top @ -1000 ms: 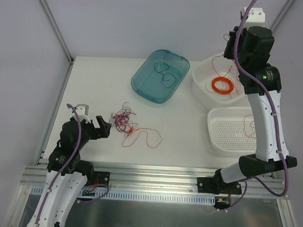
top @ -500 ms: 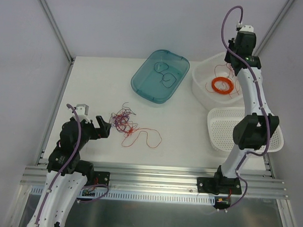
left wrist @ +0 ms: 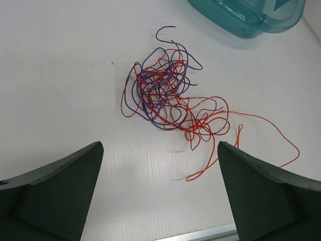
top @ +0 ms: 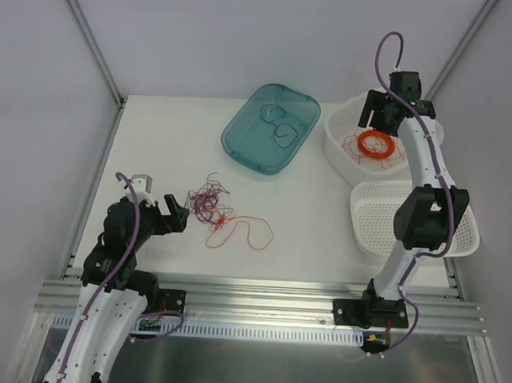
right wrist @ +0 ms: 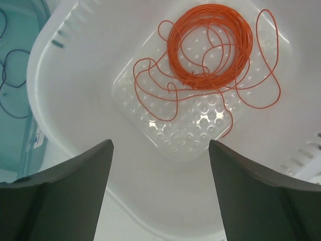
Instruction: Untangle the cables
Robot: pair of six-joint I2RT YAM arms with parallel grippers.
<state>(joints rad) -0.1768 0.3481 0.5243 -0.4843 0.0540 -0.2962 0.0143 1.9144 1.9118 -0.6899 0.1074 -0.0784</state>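
Red, orange and dark cables [left wrist: 163,93]: a loose wad of hair-thin, curly wires on the white table [top: 157,146], just ahead of the left gripper [left wrist: 158,150] and well apart from the teal tray [top: 241,136].
Red tail [left wrist: 271,131]: one strand leaves the wad on its right side in the left wrist view and lies alone in a wide, open loop.
Jaws of left gripper: spread wide with nothing between them, well above the table, aimed at the wad without touching it.
Jaws of right gripper [right wrist: 159,145]: spread and empty, hovering over the white tub [right wrist: 65,90], where a flat orange ring coil [right wrist: 210,45] lies with a few slack turns beside it.
Tray contents: a couple of dark strands.
Handling: judged almost weightless, limp yet springy. Such thin wire would likely slip from the pads unless pinched squarely, and a hard pull would probably tighten the snarl or drag the whole wad along.
Where to hold: the lone red tail looks best, since it can be pinched without catching neighbours. The dark end [left wrist: 165,30] curling out at the wad's far edge is a second choice.
Second grip: the wad's body probably needs pinning while a strand is drawn out.
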